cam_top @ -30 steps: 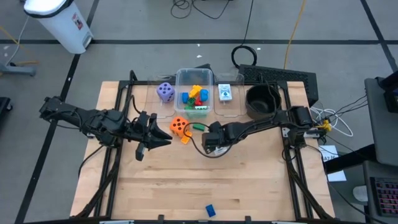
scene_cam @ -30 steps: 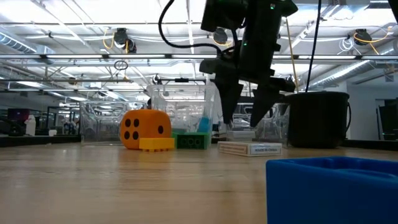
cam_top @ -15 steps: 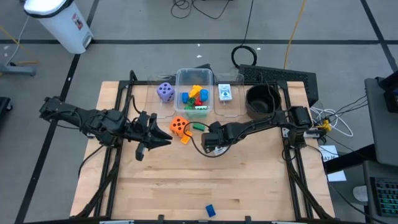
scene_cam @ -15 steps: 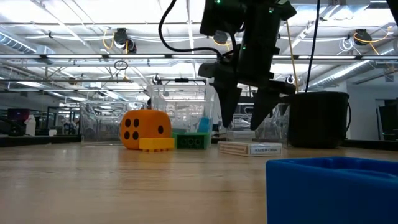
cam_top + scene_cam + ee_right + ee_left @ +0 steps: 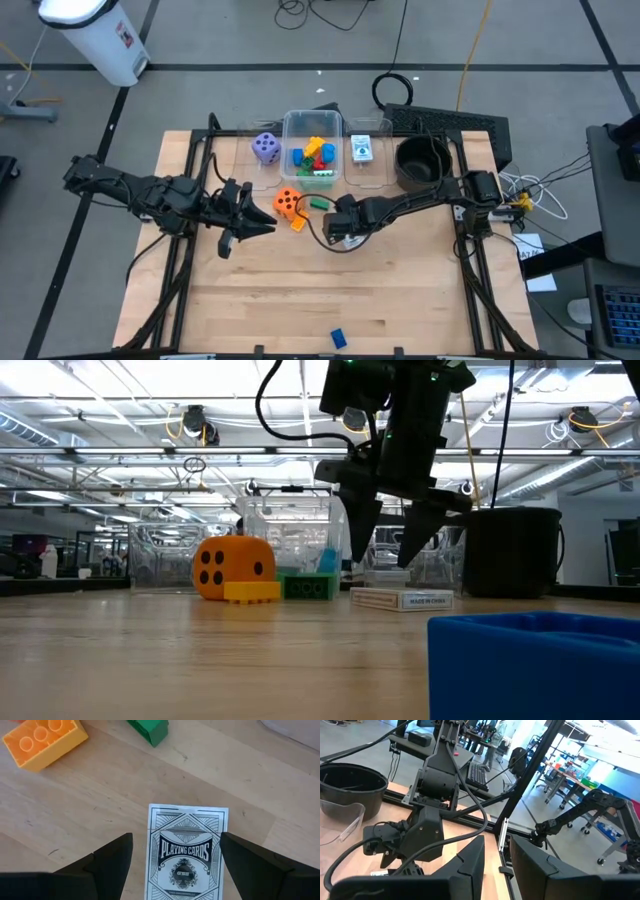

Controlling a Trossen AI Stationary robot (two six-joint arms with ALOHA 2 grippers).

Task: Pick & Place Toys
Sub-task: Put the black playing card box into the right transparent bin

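Note:
A white playing-cards box (image 5: 187, 852) lies flat on the table; it also shows in the low view (image 5: 402, 598). My right gripper (image 5: 180, 862) is open and points down over it, one finger on either side, above it (image 5: 385, 560) without touching. A yellow block (image 5: 45, 740), a green block (image 5: 149, 730) and an orange die (image 5: 287, 203) rest on the table just beyond. My left gripper (image 5: 268, 225) is nearly closed, left of the die.
At the far edge stand a clear tub (image 5: 312, 128) with several coloured blocks, a purple die (image 5: 265, 147), a second card box (image 5: 363, 150) and a black pot (image 5: 420, 160). A blue block (image 5: 338, 338) lies near the front edge.
My right gripper has drifted a little toward the table's left, staying open above the card box. Nothing else has moved.

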